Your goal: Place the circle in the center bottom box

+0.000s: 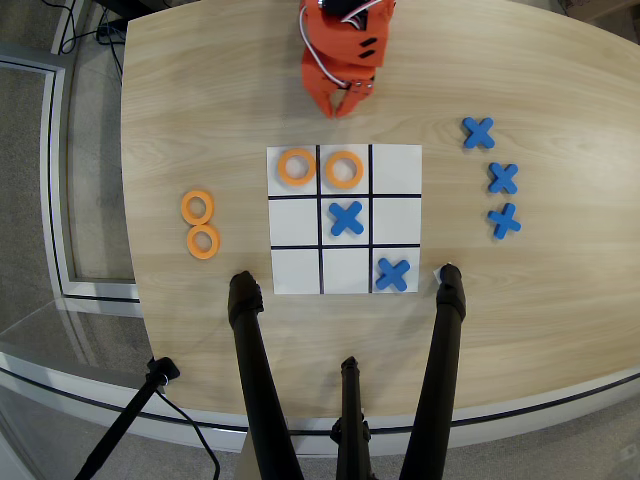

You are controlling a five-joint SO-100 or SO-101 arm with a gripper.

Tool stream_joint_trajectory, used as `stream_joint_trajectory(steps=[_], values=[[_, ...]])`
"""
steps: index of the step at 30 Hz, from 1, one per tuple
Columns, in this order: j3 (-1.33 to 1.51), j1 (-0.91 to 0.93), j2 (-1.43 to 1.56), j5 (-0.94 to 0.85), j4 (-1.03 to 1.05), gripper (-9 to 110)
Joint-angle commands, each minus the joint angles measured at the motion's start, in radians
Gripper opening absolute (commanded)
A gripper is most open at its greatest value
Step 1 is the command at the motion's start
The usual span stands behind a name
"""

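Note:
In the overhead view the white 3x3 sheet lies mid-table. One orange ring sits in its top-left cell and another in its top-middle cell, the row nearest the arm. Two more orange rings lie on the wood left of the sheet, touching each other. The middle cell of the bottom row is bare white. The orange gripper hangs at the table's far edge above the sheet, jaws together, holding nothing, apart from every ring.
Blue X pieces sit in the centre cell and the bottom-right cell. Three more blue X pieces lie in a column right of the sheet. Black tripod legs reach over the near table edge.

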Motion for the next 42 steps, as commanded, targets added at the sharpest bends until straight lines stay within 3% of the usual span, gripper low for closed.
stream_joint_trajectory(steps=[1,13,17,42], values=[[0.057,0.173,-0.003,-0.005,0.008,0],[0.057,1.206,0.035,0.011,0.018,0],[0.057,1.401,0.035,0.011,0.018,0],[0.057,1.427,0.032,0.011,0.018,0]])
